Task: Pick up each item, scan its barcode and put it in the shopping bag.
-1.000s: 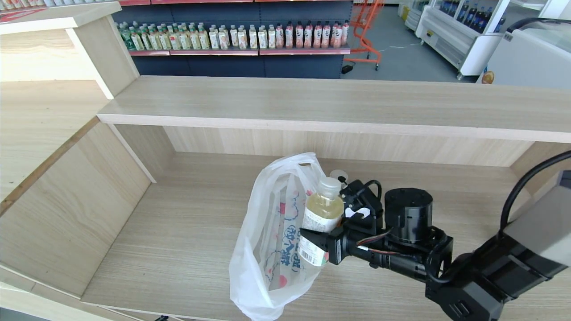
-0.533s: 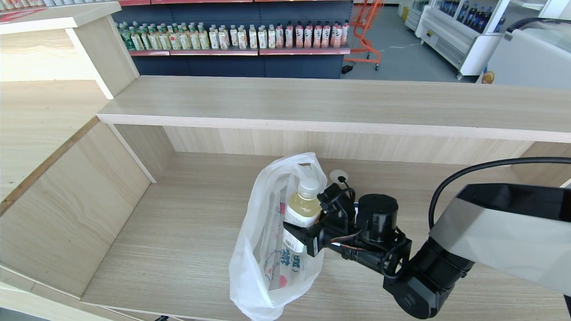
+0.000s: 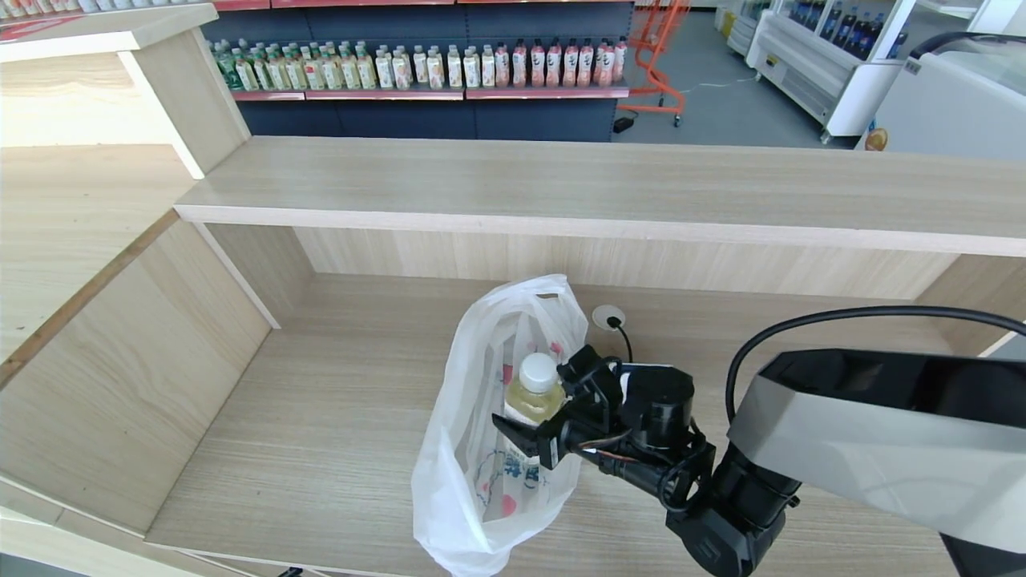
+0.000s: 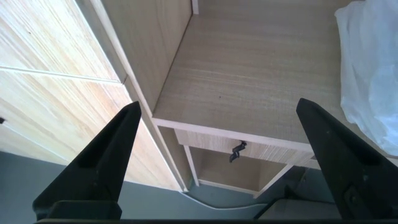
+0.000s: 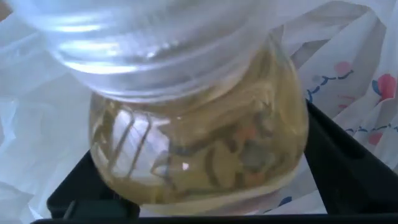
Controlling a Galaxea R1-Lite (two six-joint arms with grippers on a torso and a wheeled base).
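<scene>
The bottle [image 3: 535, 390] is being released upright by the right gripper [image 3: 525, 418], partly inside the shopping bag [image 3: 461, 449]. The left gripper [image 4: 219, 106] is spread open.

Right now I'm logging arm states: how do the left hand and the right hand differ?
The right hand is opening to release the bottle; the left hand is open and empty. The right hand sits at the mouth of the shopping bag; the left hand hangs by the near edge of the counter, apart from the bag. Both are black.
</scene>
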